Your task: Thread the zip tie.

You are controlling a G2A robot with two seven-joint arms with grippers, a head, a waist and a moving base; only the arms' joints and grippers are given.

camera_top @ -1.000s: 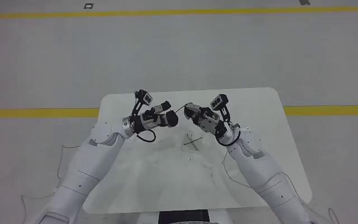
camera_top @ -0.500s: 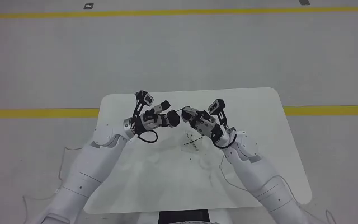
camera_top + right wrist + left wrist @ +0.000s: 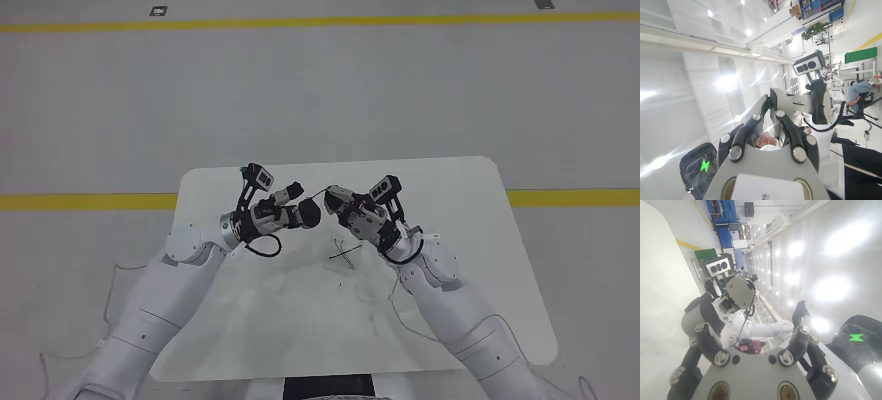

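While it hangs in the air between the two arms, the zip tie [image 3: 322, 192] shows as a thin black strand. One end sits at the tip of the right gripper [image 3: 336, 197], which pinches it with its fingers pressed together. Just beside it, the left gripper [image 3: 303, 202] faces the strand with its fingers [image 3: 693, 317] spread apart, holding nothing. Below them, more black ties [image 3: 345, 251] lie crossed on the white table [image 3: 450, 200].

Grey floor [image 3: 320, 90] with yellow lines [image 3: 300, 21]; blue shelving [image 3: 725, 228], bright ceiling lights [image 3: 829, 291].
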